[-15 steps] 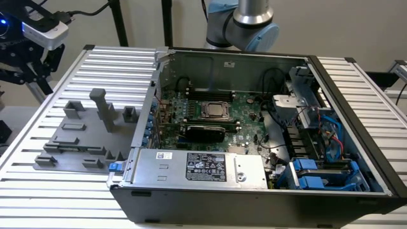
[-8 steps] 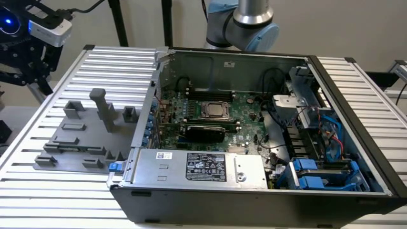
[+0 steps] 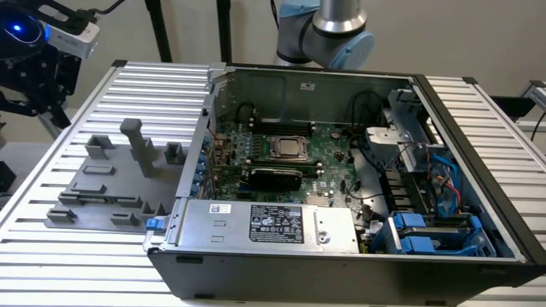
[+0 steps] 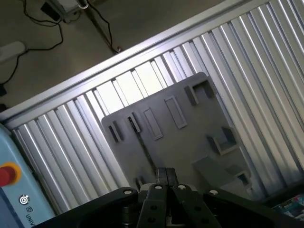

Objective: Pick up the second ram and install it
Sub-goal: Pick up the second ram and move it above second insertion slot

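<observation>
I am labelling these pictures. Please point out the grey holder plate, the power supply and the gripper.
grey holder plate [image 4: 186, 148]: wrist view, bare flat middle.
power supply [image 3: 277, 224]: exterior view, dark label.
gripper [image 4: 166, 173]: wrist view, between shut fingertips.

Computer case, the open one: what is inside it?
A green motherboard with its processor socket, a silver power supply, blue drive bays and cables. Whatever lies beneath the power supply is covered.

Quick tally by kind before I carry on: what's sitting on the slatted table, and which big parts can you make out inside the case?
Open computer case: 1
Grey holder plate: 1
Silver power supply: 1
Processor socket: 1
Total: 4
</observation>
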You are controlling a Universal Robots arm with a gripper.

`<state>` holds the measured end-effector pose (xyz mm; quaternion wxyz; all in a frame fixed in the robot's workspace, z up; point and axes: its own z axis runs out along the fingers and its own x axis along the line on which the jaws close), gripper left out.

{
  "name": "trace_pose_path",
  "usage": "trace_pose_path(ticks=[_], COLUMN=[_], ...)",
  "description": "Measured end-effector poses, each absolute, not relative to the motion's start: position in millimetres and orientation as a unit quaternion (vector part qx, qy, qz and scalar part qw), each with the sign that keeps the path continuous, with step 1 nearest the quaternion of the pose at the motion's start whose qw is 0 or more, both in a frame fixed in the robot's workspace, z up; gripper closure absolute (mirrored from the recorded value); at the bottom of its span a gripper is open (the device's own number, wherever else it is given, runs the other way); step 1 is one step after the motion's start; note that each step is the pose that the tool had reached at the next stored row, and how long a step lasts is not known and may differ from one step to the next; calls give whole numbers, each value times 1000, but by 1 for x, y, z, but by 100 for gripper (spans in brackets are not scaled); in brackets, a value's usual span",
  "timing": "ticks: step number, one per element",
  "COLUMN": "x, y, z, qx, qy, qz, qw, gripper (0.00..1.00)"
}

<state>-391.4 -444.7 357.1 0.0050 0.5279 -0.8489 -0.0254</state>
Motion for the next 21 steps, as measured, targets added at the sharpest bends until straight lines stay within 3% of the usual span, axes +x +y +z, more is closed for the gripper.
trace_pose_path(ticks=[21], x=[-392], y=[-445], z=[354], qx=[652], qy=[-758], qz=[-14], qw=[16], gripper=[89])
